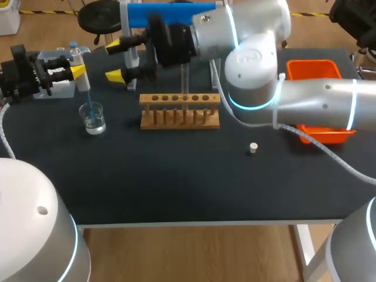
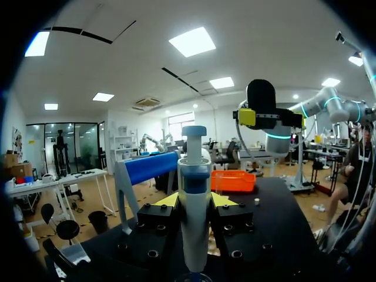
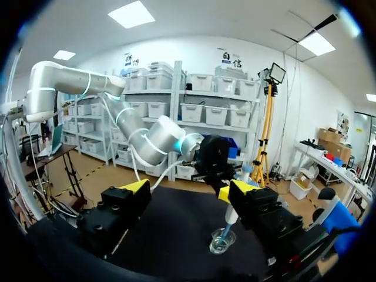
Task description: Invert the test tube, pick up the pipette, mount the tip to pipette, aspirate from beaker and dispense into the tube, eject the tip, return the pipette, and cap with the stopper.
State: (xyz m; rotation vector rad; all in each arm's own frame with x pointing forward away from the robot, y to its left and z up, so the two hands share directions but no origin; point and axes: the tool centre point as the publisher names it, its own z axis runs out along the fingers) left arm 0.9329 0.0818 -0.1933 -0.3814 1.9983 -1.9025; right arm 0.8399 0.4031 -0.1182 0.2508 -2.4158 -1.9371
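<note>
The beaker [image 1: 93,118] stands near the table's [image 1: 176,182] left edge with a little clear liquid in it. The blue tip of the pipette [image 1: 76,56] dips into that liquid. My left gripper [image 1: 73,70] is clamped around the pipette's body from both sides and holds it upright above the glass.

The wooden rack [image 1: 180,111] sits mid-table, toward the far edge. One clear test tube [image 1: 184,82] stands upright in a hole right of its centre; I cannot tell whether anything is in it. The orange tray [image 1: 314,69] lies at the far right corner. My right arm crosses above it and hides most of its inside.

The small white stopper [image 1: 253,148] stands alone on the bare table, nearer the front edge than the rack, between rack and tray.

My right gripper [image 1: 117,61] hangs past the rack's left end, near the far edge, fingers spread wide with nothing between them. It faces the beaker and my left gripper. Behind it, along the far edge, stands the blue-topped pipette stand [image 1: 158,14].
</note>
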